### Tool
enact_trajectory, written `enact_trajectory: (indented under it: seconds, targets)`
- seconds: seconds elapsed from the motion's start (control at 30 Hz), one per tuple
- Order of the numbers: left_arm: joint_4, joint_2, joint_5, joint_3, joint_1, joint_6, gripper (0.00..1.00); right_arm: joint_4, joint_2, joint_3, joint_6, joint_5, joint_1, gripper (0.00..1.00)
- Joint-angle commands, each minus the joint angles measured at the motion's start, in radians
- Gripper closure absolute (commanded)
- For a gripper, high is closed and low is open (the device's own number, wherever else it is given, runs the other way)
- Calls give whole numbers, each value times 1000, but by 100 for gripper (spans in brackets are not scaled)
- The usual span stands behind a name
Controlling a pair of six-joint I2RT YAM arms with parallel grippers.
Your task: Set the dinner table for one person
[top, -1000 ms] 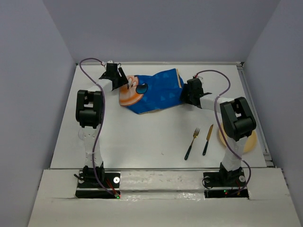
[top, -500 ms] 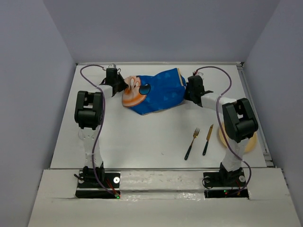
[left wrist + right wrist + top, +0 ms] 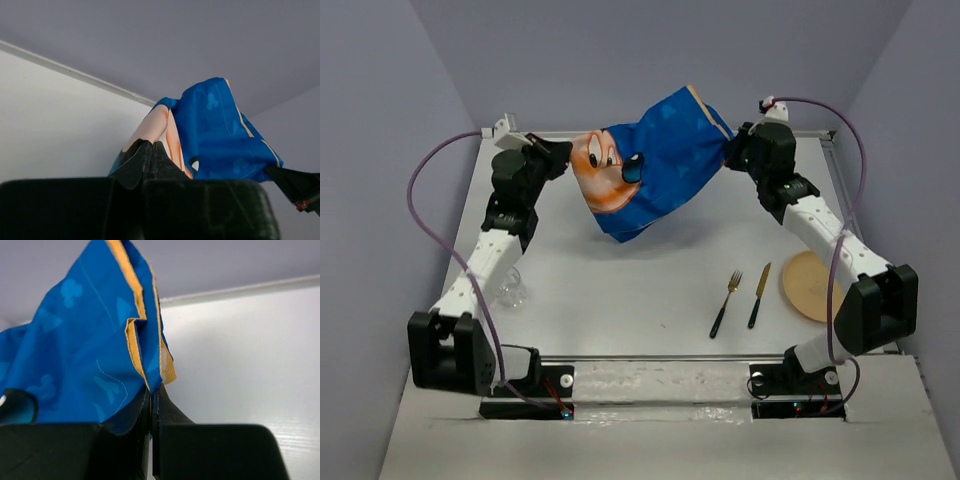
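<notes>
White table [image 3: 620,285] spreads between grey walls [image 3: 380,150], and both arms reach over its far half.

The left gripper [image 3: 151,145] has its jaws pressed together on the cream and orange corner of the cloth [image 3: 660,170]. The right gripper [image 3: 151,390] pinches the opposite end, with its jaws closed on the folded blue edge and its yellow trim.

Between the two, the cloth hangs in the air above the far part of the table. It is stretched from gripper to gripper and sags to a point below. The cartoon face sits on the half nearer the left gripper. Whether the lowest tip touches the table cannot be told.

Nearer, right of centre, a fork [image 3: 725,303] and a knife [image 3: 759,295] lie side by side, not touching, with their dark handles toward the near edge. A tan plate [image 3: 808,290] lies just right of the knife, beside the right arm. A clear glass [image 3: 512,288] stands on the left side, close against the left arm.
</notes>
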Motion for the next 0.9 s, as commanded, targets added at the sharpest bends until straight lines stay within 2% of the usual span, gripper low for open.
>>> enact_trajectory:
  seconds: [0.0,0.03,0.07,0.1,0.17,0.23,0.33,0.37,0.43,0.5,0.53,0.57,0.63,0.67,0.7,0.73,0.77,0.8,0.83,0.87]
  targets:
    - [22,-171,-93,-96,-47,38,100,-19,-3,83,-41,-20,-58,100]
    - [16,-212,-124,-108,-76,62,100,-19,11,95,-35,-47,-96,100]
    - [1,-281,-217,-110,-110,84,100,-19,52,123,-13,-67,-114,100]
    - [-1,-306,-250,-102,-183,128,100,-14,83,143,-3,-95,-134,100]
    - [-24,-340,-309,-82,-242,150,100,-20,194,228,11,-161,-167,100]
    - [-18,-342,-311,-88,-335,145,100,-51,271,292,8,-225,-167,100]
    - [-1,-305,-327,-139,-444,141,100,-91,382,368,-4,-227,-176,99]
    - [5,-276,-331,-153,-492,121,100,-138,403,402,-1,-225,-187,90]
    - [23,-265,-337,-233,-501,55,100,-157,430,415,-2,-236,-187,91]
    - [104,-270,-368,-348,-498,-58,100,-154,430,425,-9,-242,-187,100]
    - [128,-270,-382,-380,-497,-91,96,-155,433,439,-12,-263,-187,100]
    - [149,-256,-382,-400,-491,-127,70,-158,440,456,-18,-280,-187,100]
    - [145,-244,-376,-439,-459,-141,40,-190,465,531,-19,-331,-187,100]
    - [129,-247,-385,-447,-442,-128,20,-222,498,557,-21,-345,-187,99]
    - [114,-256,-405,-449,-440,-112,14,-233,515,579,-21,-356,-187,92]
    - [93,-266,-458,-437,-440,-93,10,-241,531,612,-22,-372,-187,76]
    - [54,-292,-481,-427,-442,-51,7,-265,561,628,-29,-383,-187,32]
    - [36,-305,-503,-415,-440,-34,7,-278,572,643,-29,-391,-187,15]
    - [22,-325,-523,-398,-442,-14,7,-289,578,663,-32,-400,-187,4]
    - [20,-325,-523,-391,-445,7,10,-293,575,662,-39,-405,-187,0]
